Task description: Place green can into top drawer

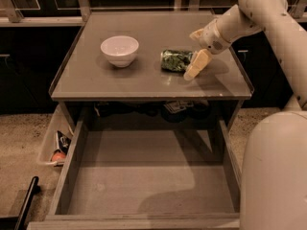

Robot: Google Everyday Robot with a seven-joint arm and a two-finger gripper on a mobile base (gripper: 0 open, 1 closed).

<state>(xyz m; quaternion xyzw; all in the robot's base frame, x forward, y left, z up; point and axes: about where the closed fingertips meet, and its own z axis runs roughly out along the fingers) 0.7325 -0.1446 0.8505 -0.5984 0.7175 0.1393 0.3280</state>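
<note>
Camera view: the top drawer [144,186] stood pulled out below the gripper [197,49]. A side bin [48,139], far left, held small colourful items. The arm [242,22] reached in from the right, gripper fingers spread wide. The green can [175,60] lay sideways just left of the nearer finger; contact was indeterminate.

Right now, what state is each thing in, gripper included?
green can: lying on its side on the cabinet top, not gripped.
top drawer: pulled open, nothing inside.
gripper: open, beside the can's right end.
white bowl: upright, left of the can.
</note>
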